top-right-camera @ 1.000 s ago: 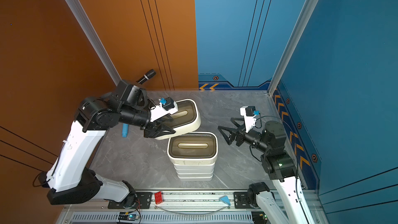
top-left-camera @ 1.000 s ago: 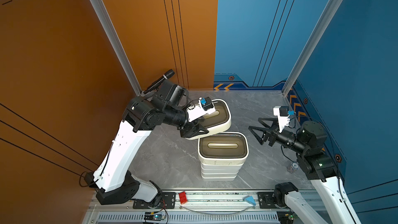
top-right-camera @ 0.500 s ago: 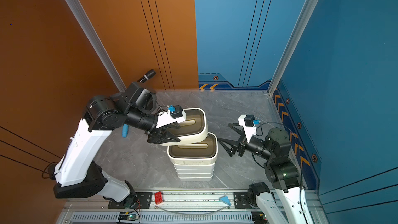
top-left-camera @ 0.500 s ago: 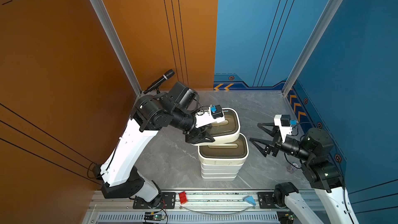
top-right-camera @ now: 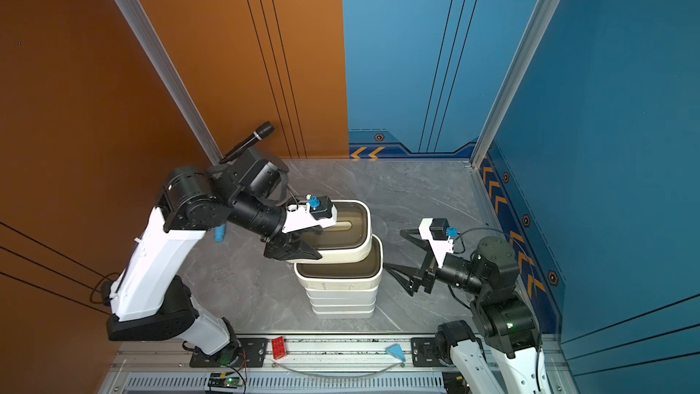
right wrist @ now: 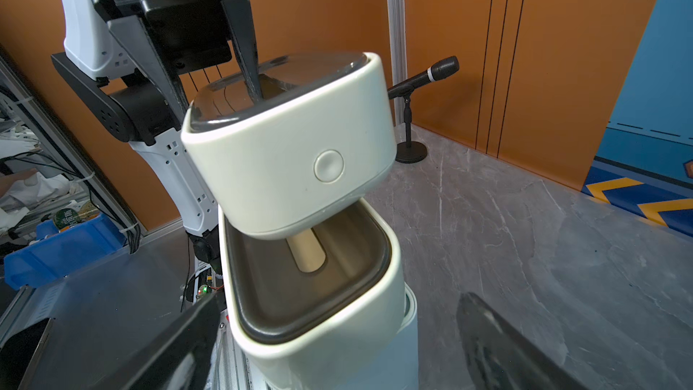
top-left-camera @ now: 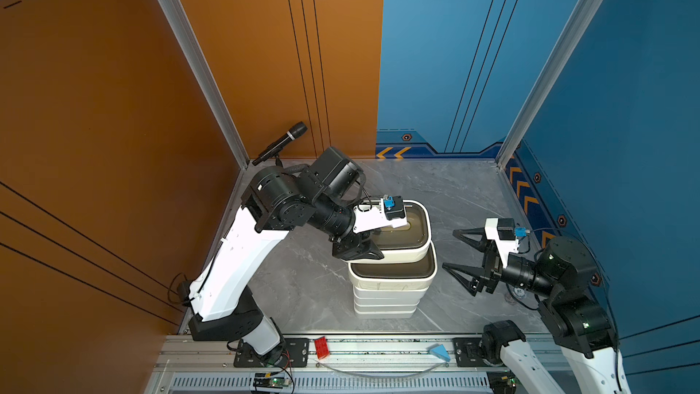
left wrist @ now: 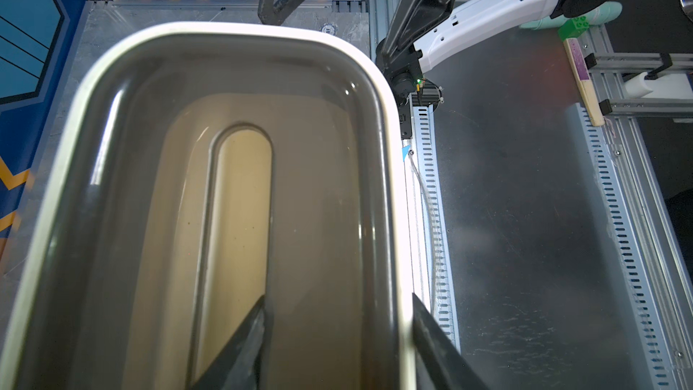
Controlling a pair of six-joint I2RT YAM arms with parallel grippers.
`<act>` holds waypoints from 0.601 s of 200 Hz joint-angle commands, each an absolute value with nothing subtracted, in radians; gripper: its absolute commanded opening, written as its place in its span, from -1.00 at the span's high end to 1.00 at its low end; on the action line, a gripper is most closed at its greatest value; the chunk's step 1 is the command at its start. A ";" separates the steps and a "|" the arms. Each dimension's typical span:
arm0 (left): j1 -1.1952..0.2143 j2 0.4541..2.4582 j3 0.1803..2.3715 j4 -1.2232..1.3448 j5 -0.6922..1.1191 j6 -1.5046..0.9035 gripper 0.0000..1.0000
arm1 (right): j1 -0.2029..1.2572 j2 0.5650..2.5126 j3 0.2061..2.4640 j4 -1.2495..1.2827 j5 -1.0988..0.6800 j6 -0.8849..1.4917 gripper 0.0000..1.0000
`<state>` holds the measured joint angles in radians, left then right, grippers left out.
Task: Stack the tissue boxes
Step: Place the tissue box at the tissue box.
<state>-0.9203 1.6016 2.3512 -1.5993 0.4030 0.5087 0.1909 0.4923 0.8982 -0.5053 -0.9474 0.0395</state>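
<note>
A stack of several tissue boxes [top-left-camera: 386, 301] [top-right-camera: 342, 303] stands mid-table. Its top box [top-left-camera: 394, 278] [top-right-camera: 341, 278] [right wrist: 330, 332] is cream with a dark brown lid. My left gripper [top-left-camera: 373, 238] [top-right-camera: 307, 244] [left wrist: 337, 296] is shut on another cream, brown-lidded tissue box [top-left-camera: 413, 225] [top-right-camera: 352, 221] [left wrist: 240, 200] [right wrist: 285, 166]. One finger is in the lid's slot, the other outside the long wall. This box hangs tilted over the back part of the stack; whether they touch I cannot tell. My right gripper [top-left-camera: 449, 249] [top-right-camera: 393, 249] [right wrist: 337, 300] stands open just right of the stack, holding nothing.
A microphone on a stand [top-left-camera: 280, 142] [top-right-camera: 246, 142] [right wrist: 423, 76] stands in the back left corner. A blue cylinder [top-right-camera: 220, 232] lies behind the left arm. A red brick [top-left-camera: 322, 346] and a blue wedge [top-left-camera: 439, 352] sit on the front rail. Walls enclose three sides.
My left arm has carried the held box from the back left to over the stack. The right arm has moved a little toward the front, still open.
</note>
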 commanded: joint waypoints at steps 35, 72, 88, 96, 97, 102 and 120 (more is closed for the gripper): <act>-0.980 1.626 2.419 -1.594 0.334 0.513 0.03 | 0.196 0.462 0.923 -0.548 -0.966 0.017 -0.99; -0.994 1.638 2.410 -1.591 0.338 0.503 0.03 | 0.197 0.450 0.917 -0.551 -0.979 0.017 -0.99; -1.004 1.647 2.413 -1.589 0.334 0.498 0.04 | 0.196 0.445 0.915 -0.552 -0.974 0.015 -0.99; -1.009 1.652 2.420 -1.589 0.333 0.493 0.03 | 0.196 0.445 0.917 -0.555 -0.976 0.014 -0.99; -1.009 1.652 2.420 -1.589 0.332 0.492 0.03 | 0.197 0.445 0.916 -0.556 -0.977 0.013 -0.99; -1.011 1.654 2.423 -1.589 0.331 0.488 0.03 | 0.198 0.445 0.914 -0.557 -0.979 0.012 -0.99; -1.024 1.660 2.434 -1.588 0.317 0.473 0.03 | 0.197 0.443 0.911 -0.557 -0.981 0.015 -0.99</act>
